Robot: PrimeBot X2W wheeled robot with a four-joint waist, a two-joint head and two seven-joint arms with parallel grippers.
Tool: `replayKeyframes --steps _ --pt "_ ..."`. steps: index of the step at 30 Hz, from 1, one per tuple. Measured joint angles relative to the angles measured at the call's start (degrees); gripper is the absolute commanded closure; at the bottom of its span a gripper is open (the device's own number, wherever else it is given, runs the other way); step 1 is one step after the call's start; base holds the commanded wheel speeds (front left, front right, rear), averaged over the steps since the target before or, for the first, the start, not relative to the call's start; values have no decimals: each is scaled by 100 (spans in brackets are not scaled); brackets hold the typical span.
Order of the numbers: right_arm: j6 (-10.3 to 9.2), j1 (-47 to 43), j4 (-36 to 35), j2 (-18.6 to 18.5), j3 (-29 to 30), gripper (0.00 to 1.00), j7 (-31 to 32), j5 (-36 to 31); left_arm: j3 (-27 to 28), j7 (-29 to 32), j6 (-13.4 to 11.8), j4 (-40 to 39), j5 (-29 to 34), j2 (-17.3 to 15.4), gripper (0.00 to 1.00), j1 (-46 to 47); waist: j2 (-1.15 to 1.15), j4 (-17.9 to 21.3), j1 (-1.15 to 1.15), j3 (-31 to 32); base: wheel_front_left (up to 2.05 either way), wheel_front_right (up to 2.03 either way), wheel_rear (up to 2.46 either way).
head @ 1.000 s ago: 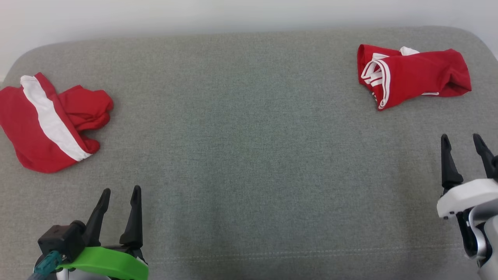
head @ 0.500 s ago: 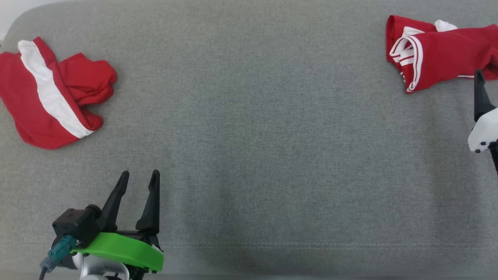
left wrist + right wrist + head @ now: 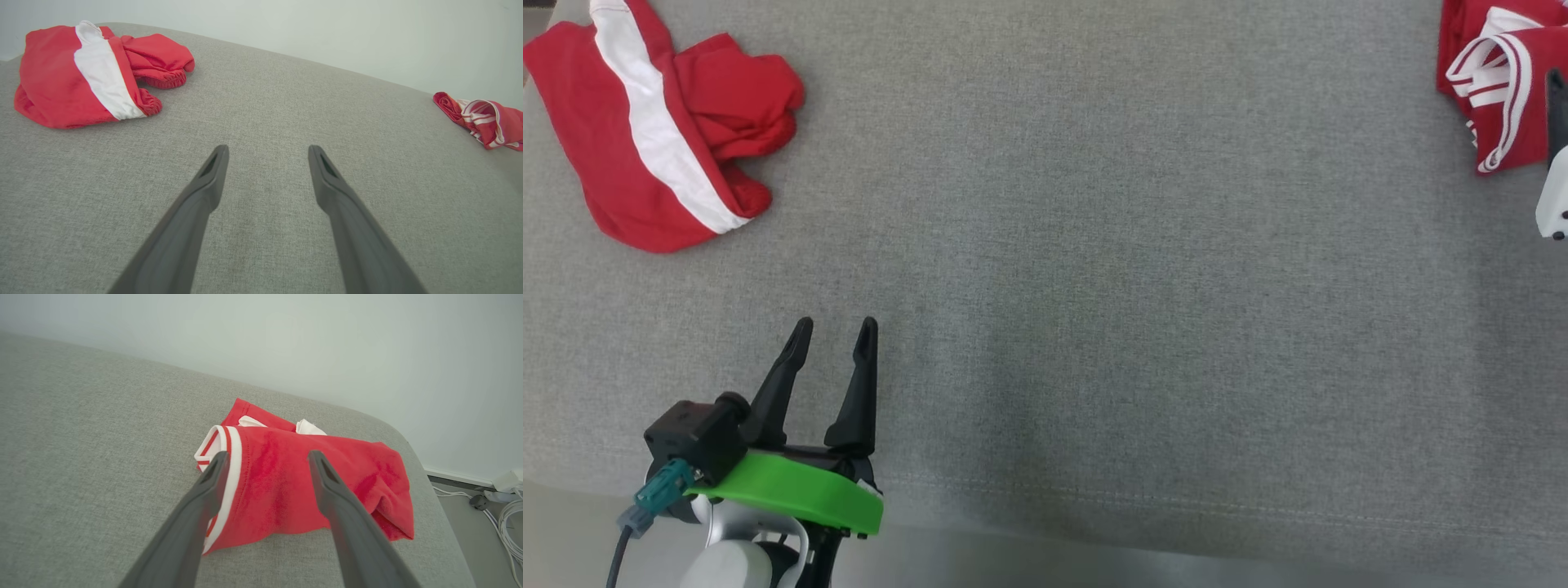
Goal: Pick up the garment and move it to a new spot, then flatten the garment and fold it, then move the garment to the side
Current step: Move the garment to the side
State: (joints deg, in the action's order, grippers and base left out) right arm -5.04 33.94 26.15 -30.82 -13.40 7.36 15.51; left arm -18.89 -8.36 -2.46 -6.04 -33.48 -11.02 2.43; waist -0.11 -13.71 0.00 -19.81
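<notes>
Two crumpled red garments lie on a grey padded surface (image 3: 1094, 245). One garment with a broad white stripe (image 3: 662, 131) (image 3: 61, 77) is at the far left. The other garment, with white-striped trim (image 3: 1494, 98) (image 3: 278, 486) (image 3: 486, 120), is at the far right. My right gripper (image 3: 268, 454) is open and hovers just short of this right garment, its fingers framing the red cloth with nothing between them. One of its fingers (image 3: 1556, 106) overlaps the garment at the head view's right edge. My left gripper (image 3: 836, 322) (image 3: 268, 148) is open and empty near the front left, well short of the striped garment.
The padded surface's front edge (image 3: 1094, 531) runs along the bottom of the head view, and its rounded right corner (image 3: 412, 457) lies just past the right garment. A pale wall stands behind. White cables (image 3: 506, 514) lie on the floor beyond that corner.
The head camera has tilted down and shifted, so the whole picture moved. My right gripper has reached forward to the right garment. Both grippers stay open.
</notes>
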Motion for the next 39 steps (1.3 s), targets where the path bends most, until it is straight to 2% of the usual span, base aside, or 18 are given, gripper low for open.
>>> replayKeyframes --steps 18,27,39 --pt "254 833 200 -70 -158 0 337 -146 -125 -4 100 7 82 99 0 320 0 -246 0 -680 0 0 0" --pt "356 895 254 -74 -315 0 360 -198 -90 -78 102 57 148 113 0 425 0 -222 0 -946 0 0 0" --pt "455 898 444 -118 -375 0 432 -219 -176 -85 196 201 152 148 0 576 0 -218 0 -1001 0 0 0"
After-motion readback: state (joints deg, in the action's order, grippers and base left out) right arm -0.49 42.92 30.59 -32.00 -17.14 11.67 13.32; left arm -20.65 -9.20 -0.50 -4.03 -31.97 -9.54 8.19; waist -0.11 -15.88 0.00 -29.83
